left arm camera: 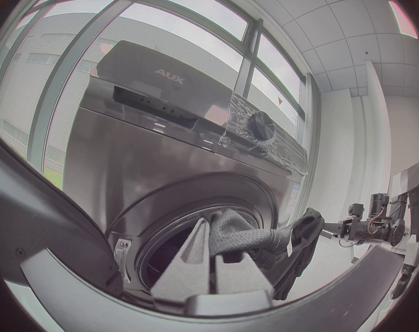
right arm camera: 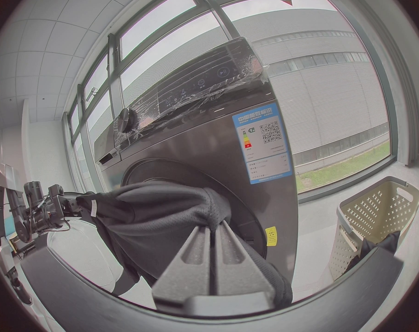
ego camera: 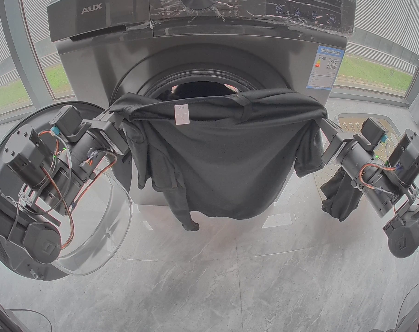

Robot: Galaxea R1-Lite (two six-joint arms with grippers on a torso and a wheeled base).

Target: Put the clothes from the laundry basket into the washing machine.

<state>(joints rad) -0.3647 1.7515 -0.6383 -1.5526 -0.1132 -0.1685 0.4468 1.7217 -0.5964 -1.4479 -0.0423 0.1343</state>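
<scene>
Holding a dark shirt (ego camera: 223, 162) stretched wide just in front of the open drum (ego camera: 200, 90) of the washing machine (ego camera: 103, 70), left gripper (ego camera: 118, 116) and right gripper (ego camera: 321, 121) each pinched shut on one end. Looking like the loading step, shirt not inside yet. Probably needing both ends pushed forward through the hole before letting go, with more laundry (right arm camera: 384, 245) waiting in the basket (right arm camera: 380, 204) on the right.

The washing machine (ego camera: 200, 47) is viewed from the head camera, set above and near, faced forward and down; from the left wrist it is seen low and close beside the open door (ego camera: 98, 227), faced upward across its front; the right wrist view is set likewise on the opposite side; the machine's front and the black garment (ego camera: 228, 162) are shared by all three.
</scene>
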